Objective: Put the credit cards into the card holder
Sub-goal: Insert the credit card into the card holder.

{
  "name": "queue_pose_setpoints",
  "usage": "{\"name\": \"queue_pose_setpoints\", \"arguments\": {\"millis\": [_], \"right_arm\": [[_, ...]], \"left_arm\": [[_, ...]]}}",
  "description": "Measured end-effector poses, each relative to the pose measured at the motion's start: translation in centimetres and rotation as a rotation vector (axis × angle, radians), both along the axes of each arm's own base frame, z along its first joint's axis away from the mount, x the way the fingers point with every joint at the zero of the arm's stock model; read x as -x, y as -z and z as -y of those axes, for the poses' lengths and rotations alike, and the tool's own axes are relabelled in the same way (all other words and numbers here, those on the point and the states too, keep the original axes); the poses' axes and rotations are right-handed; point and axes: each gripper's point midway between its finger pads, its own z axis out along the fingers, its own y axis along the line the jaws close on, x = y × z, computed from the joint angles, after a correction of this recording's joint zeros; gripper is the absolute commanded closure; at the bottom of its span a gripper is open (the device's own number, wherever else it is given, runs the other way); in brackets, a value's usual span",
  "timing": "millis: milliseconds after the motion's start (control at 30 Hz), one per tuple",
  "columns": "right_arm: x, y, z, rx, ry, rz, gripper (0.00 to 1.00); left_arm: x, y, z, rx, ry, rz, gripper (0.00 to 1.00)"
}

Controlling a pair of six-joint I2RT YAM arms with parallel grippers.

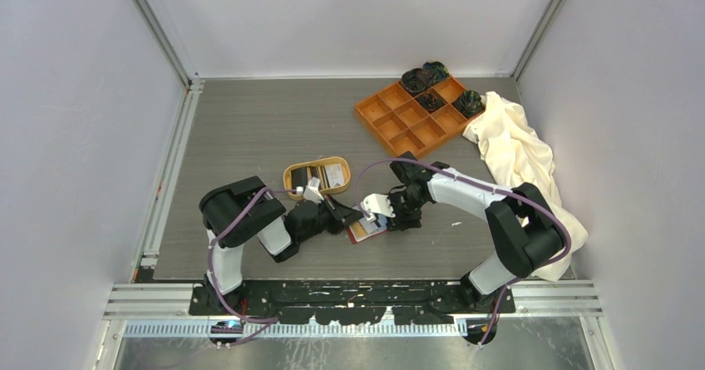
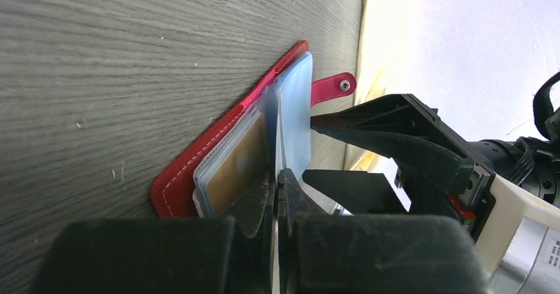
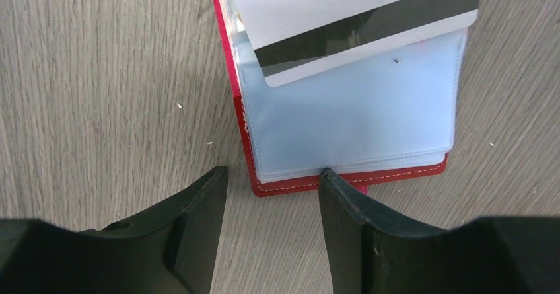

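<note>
Black fingers (image 2: pixel 254 198) of the left gripper (image 2: pixel 277 183) are closed on one grey striped card (image 3: pixel 356 23), its lower edge at a blue sleeve of the card holder (image 3: pixel 350 122); the right gripper (image 3: pixel 274 175) stands open, one tip touching the holder's red edge. The card should be slid straight and flat while the holder is braced. Counted: one holder, one held card, one tan-gold card (image 2: pixel 241 165) stored inside; more cards lie in the oval dish (image 1: pixel 288 179) behind the holder, number unclear.

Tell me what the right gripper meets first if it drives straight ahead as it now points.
The card holder: its red near edge lies just ahead of the right gripper, one of its open fingers seemingly touching it; depth is unclear.
</note>
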Motion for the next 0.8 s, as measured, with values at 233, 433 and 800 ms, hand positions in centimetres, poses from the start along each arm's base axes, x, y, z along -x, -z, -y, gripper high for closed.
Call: {"name": "queue_pose_setpoints", "arguments": {"millis": [233, 433, 800], "right_arm": [[0.01, 0.0, 0.0, 0.0, 0.0, 0.0, 0.42], [0.01, 0.0, -0.01, 0.0, 0.002, -0.001, 0.42], [0.09, 0.0, -0.14, 0.006, -0.005, 0.003, 0.42]], "left_arm": [[0.12, 0.08, 0.08, -0.009, -0.001, -0.025, 1.0], [0.01, 0.15, 0.26, -0.017, -0.007, -0.037, 1.0], [0.26, 0.27, 0.36, -0.093, -0.016, -0.151, 1.0]]}}
